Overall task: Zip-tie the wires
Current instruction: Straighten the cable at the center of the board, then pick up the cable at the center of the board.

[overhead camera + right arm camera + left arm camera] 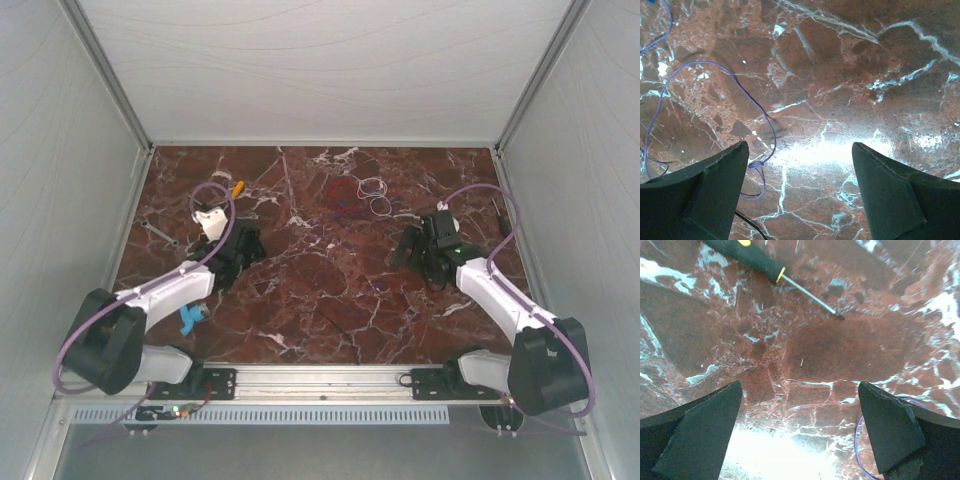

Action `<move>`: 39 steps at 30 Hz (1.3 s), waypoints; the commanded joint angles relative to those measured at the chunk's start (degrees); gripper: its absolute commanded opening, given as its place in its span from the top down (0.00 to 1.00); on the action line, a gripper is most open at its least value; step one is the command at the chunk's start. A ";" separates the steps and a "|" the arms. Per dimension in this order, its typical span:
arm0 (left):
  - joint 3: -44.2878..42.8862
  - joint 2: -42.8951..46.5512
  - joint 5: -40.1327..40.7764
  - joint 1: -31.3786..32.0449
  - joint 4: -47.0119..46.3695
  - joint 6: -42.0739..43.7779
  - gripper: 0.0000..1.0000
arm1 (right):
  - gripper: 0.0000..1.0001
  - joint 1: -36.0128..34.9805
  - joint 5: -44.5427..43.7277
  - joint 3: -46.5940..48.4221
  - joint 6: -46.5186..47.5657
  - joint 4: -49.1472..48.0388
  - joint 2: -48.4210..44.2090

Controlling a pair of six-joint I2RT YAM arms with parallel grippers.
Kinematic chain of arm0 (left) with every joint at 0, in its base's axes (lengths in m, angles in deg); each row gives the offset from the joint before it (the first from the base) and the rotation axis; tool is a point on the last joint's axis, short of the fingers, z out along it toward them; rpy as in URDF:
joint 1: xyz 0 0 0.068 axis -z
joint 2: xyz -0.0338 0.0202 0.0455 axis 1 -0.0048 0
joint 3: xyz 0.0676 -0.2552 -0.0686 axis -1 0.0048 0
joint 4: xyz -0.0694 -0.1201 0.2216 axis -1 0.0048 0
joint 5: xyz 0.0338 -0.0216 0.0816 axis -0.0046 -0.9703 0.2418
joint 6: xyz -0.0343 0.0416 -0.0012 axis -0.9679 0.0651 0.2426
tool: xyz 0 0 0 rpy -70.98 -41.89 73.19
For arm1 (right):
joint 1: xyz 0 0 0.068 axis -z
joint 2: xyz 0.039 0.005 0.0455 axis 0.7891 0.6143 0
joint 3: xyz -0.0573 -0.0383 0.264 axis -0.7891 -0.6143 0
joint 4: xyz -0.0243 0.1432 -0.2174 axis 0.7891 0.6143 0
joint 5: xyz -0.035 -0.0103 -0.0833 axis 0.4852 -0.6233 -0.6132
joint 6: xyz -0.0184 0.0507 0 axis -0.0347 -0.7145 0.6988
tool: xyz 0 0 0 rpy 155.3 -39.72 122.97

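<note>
Both our tools stand released. The left gripper (800,390) has its fingers spread wide over the bare marble tabletop (805,350) with nothing between them, and the right gripper (800,147) is the same. Just beside the right gripper's left finger a blue-purple strand (705,62) lies in a loose loop on the stone. A thread of the same colour shows by the left gripper's right finger, so we judge it runs between the two arms. Farther out, the wires (358,193) rest ahead of and inward from both grippers, red loops toward the left tool and whitish loops toward the right. Their long axis runs side to side. We judge the right gripper nearer, with open stone between it and them. Ahead of the left gripper lies a screwdriver (775,272), and outward from it a wrench (160,235). Neither blocks the way.
</note>
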State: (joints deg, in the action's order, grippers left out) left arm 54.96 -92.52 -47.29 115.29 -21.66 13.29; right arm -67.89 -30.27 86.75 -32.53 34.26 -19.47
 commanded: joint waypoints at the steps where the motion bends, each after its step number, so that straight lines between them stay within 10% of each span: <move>1: -0.19 5.45 2.54 -0.07 -0.64 1.23 0.00 | 0.18 -1.11 -1.08 2.65 2.28 -0.24 -2.22; 12: -6.39 19.68 2.57 -0.07 4.77 9.72 0.00 | 0.22 -3.73 3.71 7.36 0.72 -7.65 -0.74; 25: -11.31 29.00 -6.19 -0.07 4.02 42.90 0.00 | 0.31 -9.56 -1.01 20.50 -8.90 -15.89 18.91; 39: -2.51 34.58 -17.07 -0.07 -2.09 45.64 0.00 | 0.54 -9.74 -3.79 32.42 -13.85 -18.35 39.18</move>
State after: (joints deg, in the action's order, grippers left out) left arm 53.15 -58.86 -59.69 115.27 -19.41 57.57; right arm -77.55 -32.22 115.63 -44.34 18.52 15.67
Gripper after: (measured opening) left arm 0.997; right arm 0.483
